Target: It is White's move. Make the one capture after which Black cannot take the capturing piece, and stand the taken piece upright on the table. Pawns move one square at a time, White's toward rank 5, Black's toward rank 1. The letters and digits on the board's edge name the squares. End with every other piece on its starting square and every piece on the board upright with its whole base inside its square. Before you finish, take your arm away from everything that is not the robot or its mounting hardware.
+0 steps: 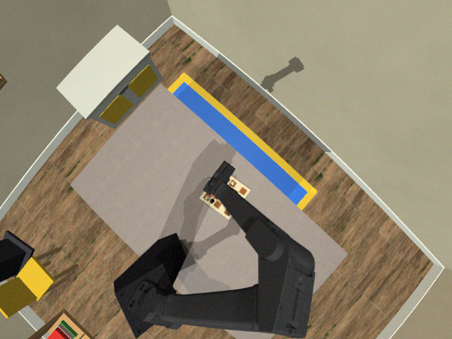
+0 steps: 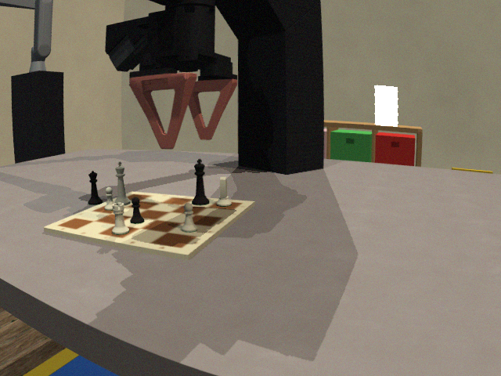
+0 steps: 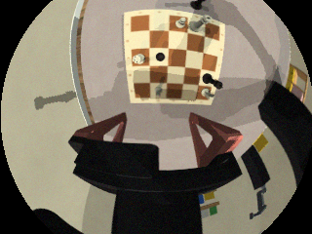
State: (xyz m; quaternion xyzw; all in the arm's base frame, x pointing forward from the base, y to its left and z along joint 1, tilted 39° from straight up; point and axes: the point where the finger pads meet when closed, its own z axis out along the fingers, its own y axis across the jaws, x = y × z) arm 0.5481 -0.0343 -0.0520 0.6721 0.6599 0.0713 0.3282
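The chessboard [image 1: 242, 191] [image 2: 58, 228] [image 3: 128, 41] lies on the table. My gripper [image 2: 186, 142] [image 3: 157, 115] is wide open and empty, above the board. A white pawn [image 2: 188, 218] [image 3: 159, 90] stands upright on a light edge-row square. A white rook [image 2: 119, 218] [image 3: 138, 58] stands beside a black pawn [image 2: 136, 210] [image 3: 160, 57]. A white king [image 2: 120, 184] [image 3: 199, 23] and another white pawn [image 2: 109, 198] [image 3: 181, 22] stand close together. A black king [image 2: 200, 182] [image 3: 212, 80] stands near a slim white piece [image 2: 223, 192] [image 3: 208, 93]. A black queen [image 2: 93, 188] [image 3: 196, 4] stands upright on the table, off the board.
The arm's dark base [image 1: 145, 288] stands on the table [image 1: 120, 175] beyond the board. The black queen is just outside the board edge near the white king. The blue and yellow strip [image 1: 241, 142] lies on the floor past the table's edge.
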